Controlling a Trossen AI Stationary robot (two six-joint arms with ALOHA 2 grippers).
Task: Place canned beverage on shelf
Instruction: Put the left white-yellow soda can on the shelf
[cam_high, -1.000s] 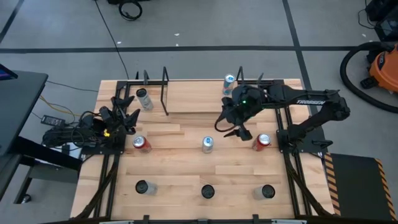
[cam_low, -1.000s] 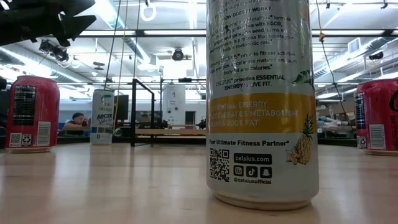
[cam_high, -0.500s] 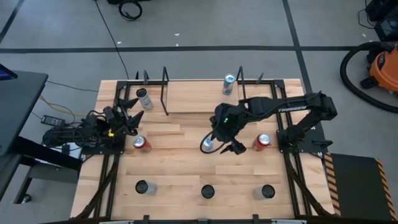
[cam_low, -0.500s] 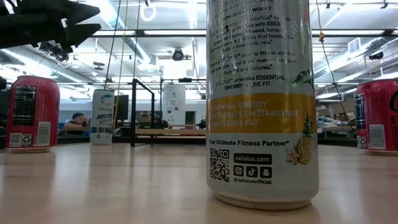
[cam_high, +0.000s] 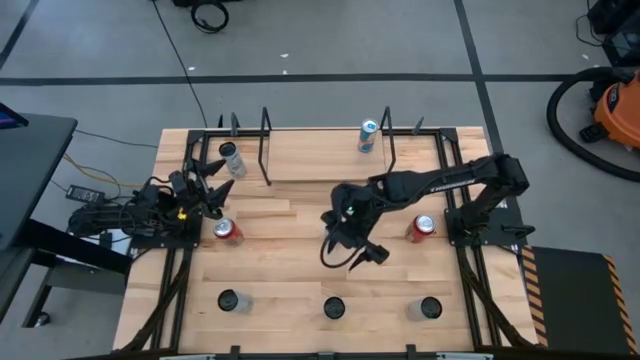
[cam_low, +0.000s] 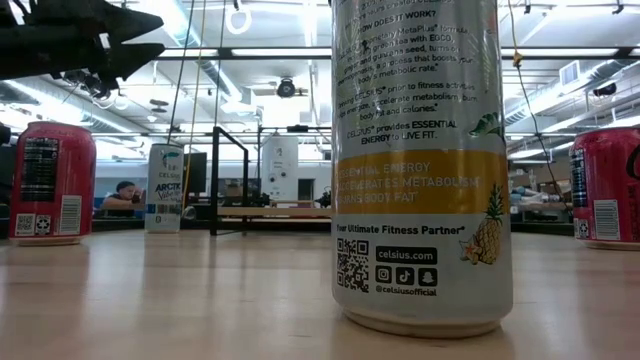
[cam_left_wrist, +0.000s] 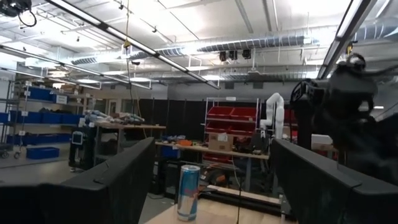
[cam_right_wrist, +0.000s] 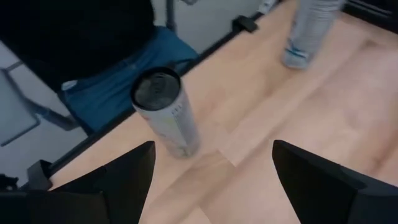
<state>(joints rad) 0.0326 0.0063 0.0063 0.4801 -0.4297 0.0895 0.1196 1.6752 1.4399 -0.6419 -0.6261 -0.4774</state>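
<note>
The shelf (cam_high: 310, 158), a light board with black rod frames, stands along the far edge. On the table left of it stands a grey-white can (cam_high: 231, 158), and on the shelf a blue-silver can (cam_high: 368, 135). My right gripper (cam_high: 350, 258) hovers open over the table's middle, slanting down toward the near edge. In its wrist view a white dark-topped can (cam_right_wrist: 165, 112) stands upright on the table ahead of the open fingers (cam_right_wrist: 212, 149), untouched. My left gripper (cam_high: 205, 180) waits open at the left edge, raised above the table (cam_low: 130, 35).
Red cans stand at the left (cam_high: 227, 231) and right (cam_high: 423, 228) of the middle row. Three dark-topped cans (cam_high: 229, 300) (cam_high: 333, 308) (cam_high: 430, 309) line the near edge. A person in blue trousers (cam_right_wrist: 118, 87) is just beyond that edge.
My right gripper has swung from beside the shelf's right end toward the table's near edge and left, sinking and rolling its wrist. It now covers the can in the middle of the table, and its fingers keep the same gap. My left gripper has tipped slightly downward.
</note>
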